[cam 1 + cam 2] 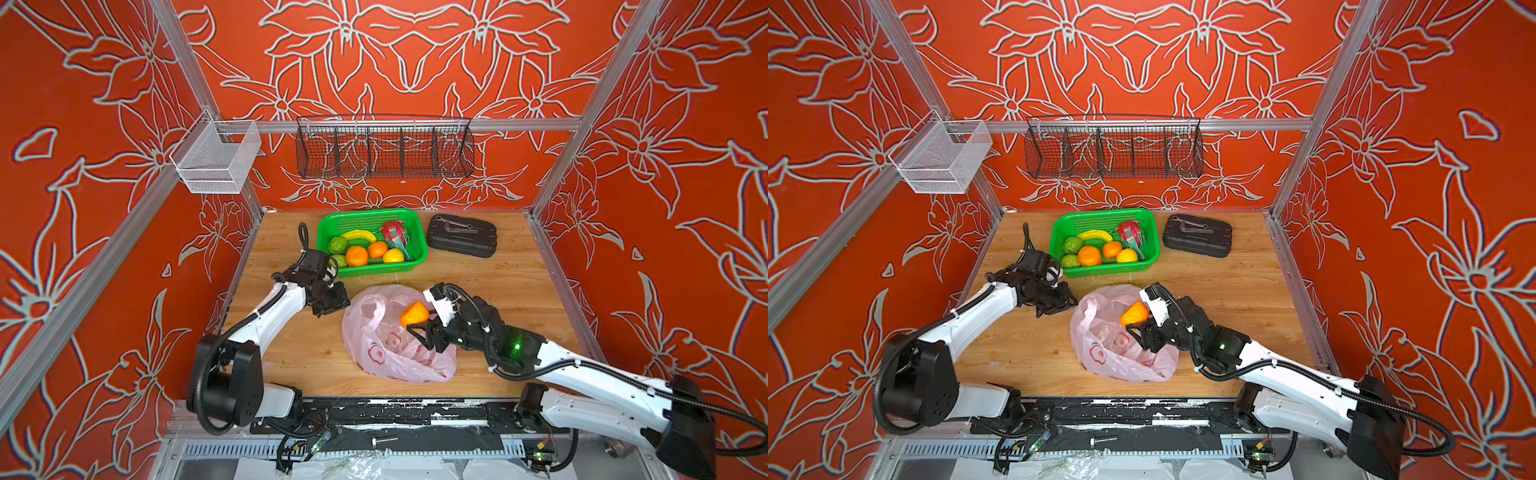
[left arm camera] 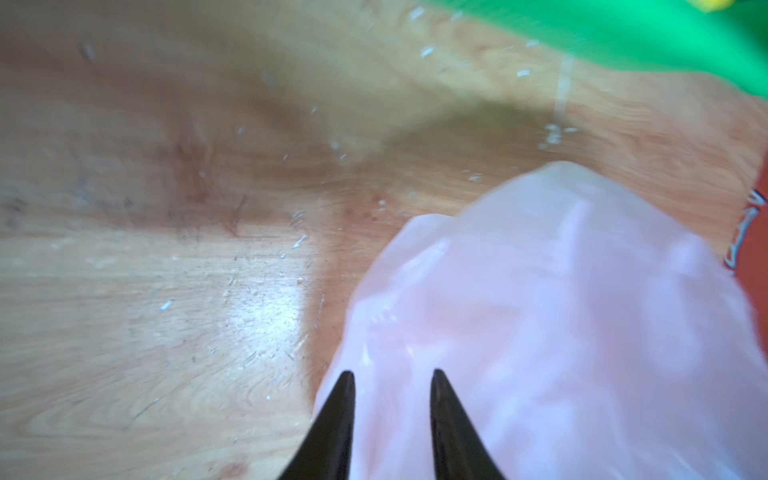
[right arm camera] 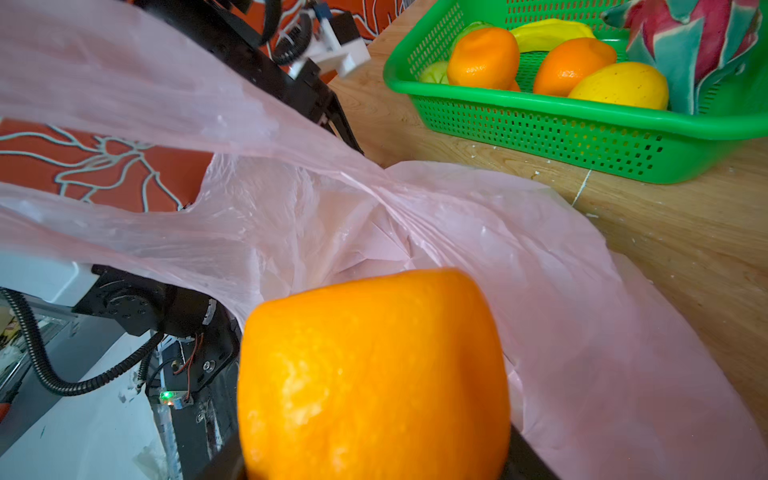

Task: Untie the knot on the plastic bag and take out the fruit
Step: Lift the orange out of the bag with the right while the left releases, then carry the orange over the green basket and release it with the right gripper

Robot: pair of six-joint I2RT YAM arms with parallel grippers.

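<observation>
Right gripper (image 1: 420, 321) clamps one orange (image 1: 413, 314) above the plastic bag (image 1: 374, 361) at bench (image 1: 498, 299) centre. Its wrist view shows the left gripper (image 2: 390, 374) parted, empty, at the bag's edge. Green basket (image 1: 382, 269), back edge: two oranges (image 1: 356, 255), two green fruits (image 1: 337, 245).

L wrist view blurred, orange (image 3: 374, 374) hides R end effector (image 1: 420, 322) tips

Definitely a robot lab test booth. Aluminium rails (image 1: 523, 124) and red flower-print panels (image 1: 415, 50) box in the wooden tabletop (image 1: 498, 291), with bare circuit boards (image 1: 316, 446) and cables (image 1: 291, 432) just in front of it.
</observation>
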